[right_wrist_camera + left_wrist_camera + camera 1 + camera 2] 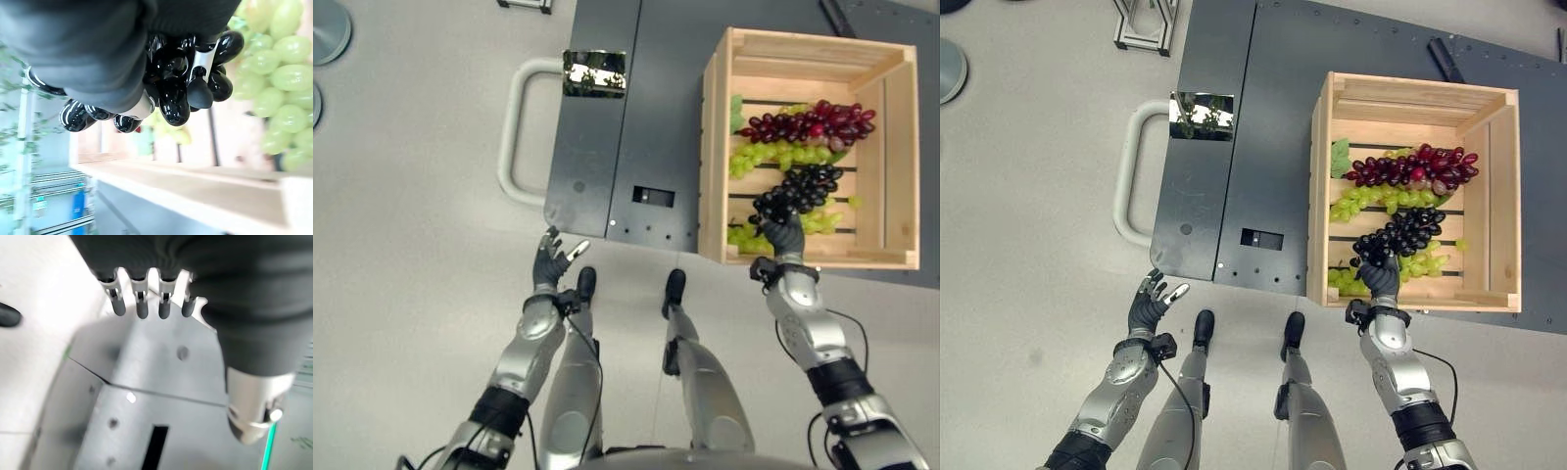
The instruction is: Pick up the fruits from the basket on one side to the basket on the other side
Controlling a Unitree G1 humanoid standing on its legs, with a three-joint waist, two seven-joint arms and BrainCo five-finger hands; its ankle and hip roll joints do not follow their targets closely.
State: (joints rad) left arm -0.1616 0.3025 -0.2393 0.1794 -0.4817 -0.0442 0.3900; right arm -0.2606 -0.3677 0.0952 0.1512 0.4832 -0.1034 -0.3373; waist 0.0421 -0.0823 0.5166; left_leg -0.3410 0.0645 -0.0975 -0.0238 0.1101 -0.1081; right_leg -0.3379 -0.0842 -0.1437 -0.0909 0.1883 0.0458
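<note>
My right hand (784,235) has its fingers (201,59) clenched around the black grapes (800,188), at the lower middle of the crate (896,147), right side of the frame. To do it well, I should lift straight up, slowly, so the bunch clears the near wall and no berries tear off. The red grapes (808,124) and green grapes (773,155) lie just beside and may drag along. My left hand (550,259) hangs released at lower left, by the corner of the dark platform (646,117). I see no second basket.
</note>
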